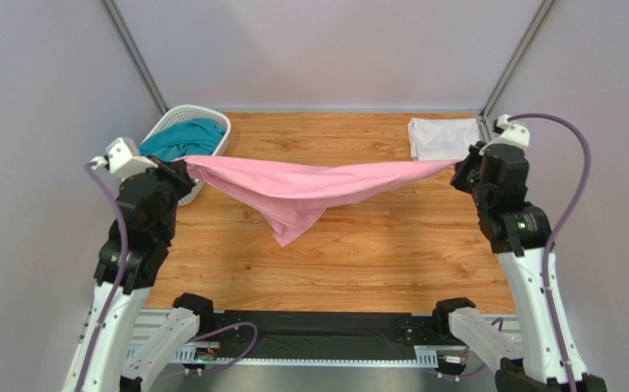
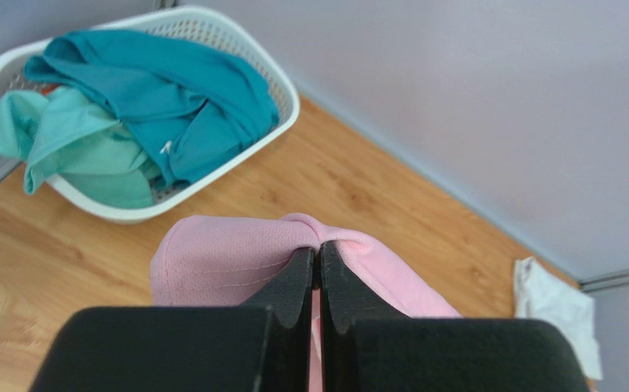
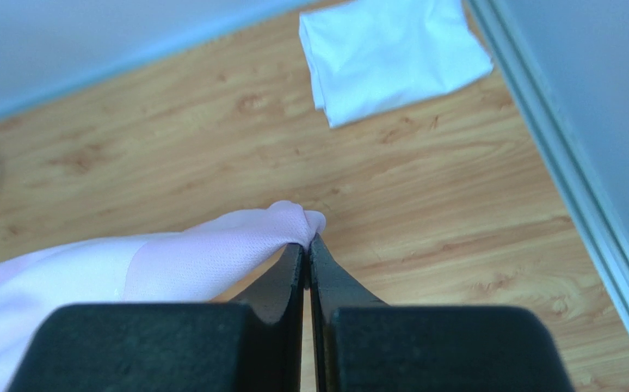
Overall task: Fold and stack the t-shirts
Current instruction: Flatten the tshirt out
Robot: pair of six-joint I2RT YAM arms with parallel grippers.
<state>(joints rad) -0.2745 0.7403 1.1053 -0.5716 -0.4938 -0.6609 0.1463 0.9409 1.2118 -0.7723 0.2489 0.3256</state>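
Pink t-shirt [image 1: 293, 192] (sagging midway) is pinched tight by left pincer [image 2: 318, 249] and right pincer [image 3: 307, 242].

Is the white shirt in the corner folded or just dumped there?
Folded. The white shirt lies flat as a compact rectangle with layered edges, seen clearly from the right wrist camera.

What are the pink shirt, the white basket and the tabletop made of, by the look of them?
The pink shirt looks like soft matte cloth, maybe a fine mesh knit: it sags and creases. The basket seems moulded white plastic, with lattice holes. The table is wood or wood-look laminate: grain lines, faint sheen.
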